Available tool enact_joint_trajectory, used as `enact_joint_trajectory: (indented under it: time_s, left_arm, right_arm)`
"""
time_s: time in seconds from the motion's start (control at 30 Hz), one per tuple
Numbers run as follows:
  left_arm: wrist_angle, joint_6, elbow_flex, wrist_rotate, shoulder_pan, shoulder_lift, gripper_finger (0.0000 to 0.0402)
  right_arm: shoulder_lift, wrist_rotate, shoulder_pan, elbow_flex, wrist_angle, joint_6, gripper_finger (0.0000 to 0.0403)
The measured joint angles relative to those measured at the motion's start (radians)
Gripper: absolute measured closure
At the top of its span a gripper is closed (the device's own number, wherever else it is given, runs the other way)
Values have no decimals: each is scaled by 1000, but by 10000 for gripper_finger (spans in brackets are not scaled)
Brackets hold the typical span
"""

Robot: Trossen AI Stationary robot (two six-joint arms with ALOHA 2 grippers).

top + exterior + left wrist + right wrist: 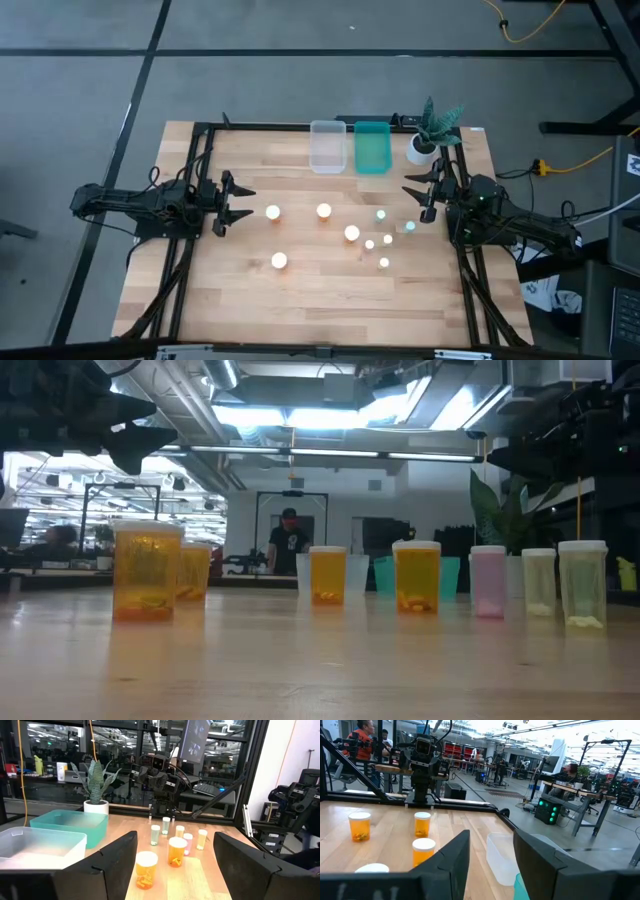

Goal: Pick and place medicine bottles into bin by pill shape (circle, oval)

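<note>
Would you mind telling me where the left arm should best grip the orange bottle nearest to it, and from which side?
Probably across the white cap or just beneath it, from straight above. That orange bottle stands upright and alone, well apart from the other bottles, so nothing crowds the jaws. Its round body takes a pinch from any direction. The left gripper, open, is still well above the table.

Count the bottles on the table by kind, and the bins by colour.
Orange bottles: 4
Small bottles: 5
Clear bin: 1
Teal bin: 1
Total: 11
</note>
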Motion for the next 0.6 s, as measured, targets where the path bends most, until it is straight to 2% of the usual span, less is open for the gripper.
enact_joint_trajectory:
  time_s: [0.43,0.6]
  left_arm:
    - [0,0,0,0,0,0,147]
    - [0,0,0,0,0,0,147]
  right_arm:
    - [0,1,0,0,1,-7,249]
    - [0,44,0,0,3,-54,249]
